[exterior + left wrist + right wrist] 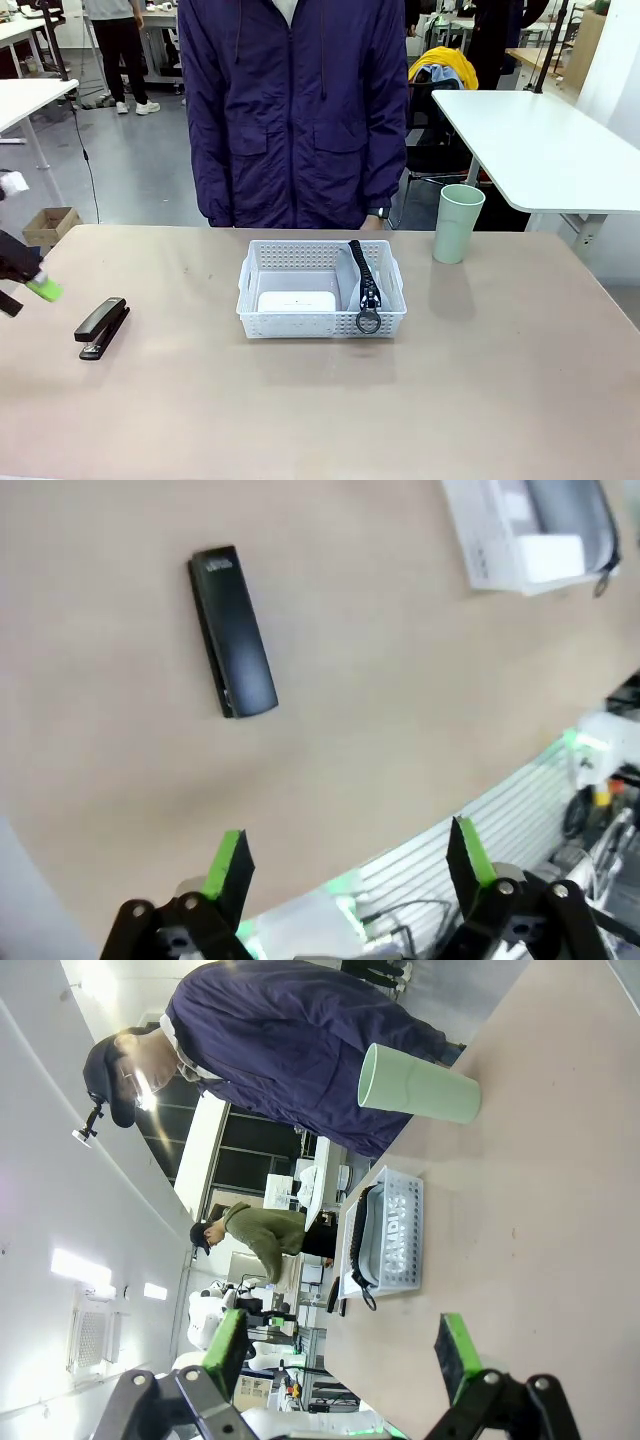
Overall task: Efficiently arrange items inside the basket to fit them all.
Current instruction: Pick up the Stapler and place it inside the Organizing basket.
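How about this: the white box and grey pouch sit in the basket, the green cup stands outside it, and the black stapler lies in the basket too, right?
Not quite. The front view shows the black stapler lying on the table, left of the basket, not in it. The white box and grey pouch sit inside; the green cup stands outside.

Bright, even overhead light leaves only soft shadows by the basket [320,290] and pale green cup [458,224], while ceiling lamps [78,1266] flare white and wrist-view edges bend and blur.
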`<action>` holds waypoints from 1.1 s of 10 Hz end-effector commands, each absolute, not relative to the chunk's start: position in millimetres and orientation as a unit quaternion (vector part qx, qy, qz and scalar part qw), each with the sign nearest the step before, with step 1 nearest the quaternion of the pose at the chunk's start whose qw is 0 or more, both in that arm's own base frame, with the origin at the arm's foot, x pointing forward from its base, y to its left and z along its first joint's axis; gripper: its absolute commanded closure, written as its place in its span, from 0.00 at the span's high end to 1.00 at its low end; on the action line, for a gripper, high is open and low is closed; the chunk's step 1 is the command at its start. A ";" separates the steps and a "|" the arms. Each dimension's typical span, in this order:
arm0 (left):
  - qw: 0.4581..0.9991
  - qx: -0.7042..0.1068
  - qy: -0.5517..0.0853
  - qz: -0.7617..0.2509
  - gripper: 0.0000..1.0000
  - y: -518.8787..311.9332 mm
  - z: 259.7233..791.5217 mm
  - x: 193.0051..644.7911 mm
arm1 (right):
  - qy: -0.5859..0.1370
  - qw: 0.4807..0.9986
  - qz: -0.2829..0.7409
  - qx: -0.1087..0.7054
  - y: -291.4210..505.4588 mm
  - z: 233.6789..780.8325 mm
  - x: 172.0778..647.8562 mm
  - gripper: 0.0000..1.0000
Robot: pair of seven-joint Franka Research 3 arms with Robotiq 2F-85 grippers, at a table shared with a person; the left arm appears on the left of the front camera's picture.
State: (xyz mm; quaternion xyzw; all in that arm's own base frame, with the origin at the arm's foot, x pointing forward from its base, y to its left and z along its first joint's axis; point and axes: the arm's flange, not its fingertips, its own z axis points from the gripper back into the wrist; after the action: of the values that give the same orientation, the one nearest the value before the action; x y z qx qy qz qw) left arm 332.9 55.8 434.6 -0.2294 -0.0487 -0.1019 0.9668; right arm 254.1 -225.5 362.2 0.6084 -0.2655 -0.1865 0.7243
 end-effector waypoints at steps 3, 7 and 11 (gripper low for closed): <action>0.967 -0.229 -0.049 -0.102 1.00 55.8 434.6 332.9 | -0.277 0.719 -0.181 0.611 -224.3 363.6 255.3 1.00; 0.984 -0.118 -0.121 -0.051 1.00 27.7 429.9 339.9 | -0.277 0.719 -0.181 0.611 -224.3 363.6 255.3 1.00; 0.993 -0.033 -0.105 -0.044 1.00 -7.2 393.8 364.1 | -0.277 0.719 -0.181 0.611 -224.3 363.6 255.3 1.00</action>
State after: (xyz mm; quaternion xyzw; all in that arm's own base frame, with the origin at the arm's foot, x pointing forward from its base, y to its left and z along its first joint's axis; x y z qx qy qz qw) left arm 386.8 0.8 425.2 -0.0606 -0.1106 -0.0666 0.9898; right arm 254.3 -225.3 362.2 0.6084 -0.2652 -0.1863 0.7244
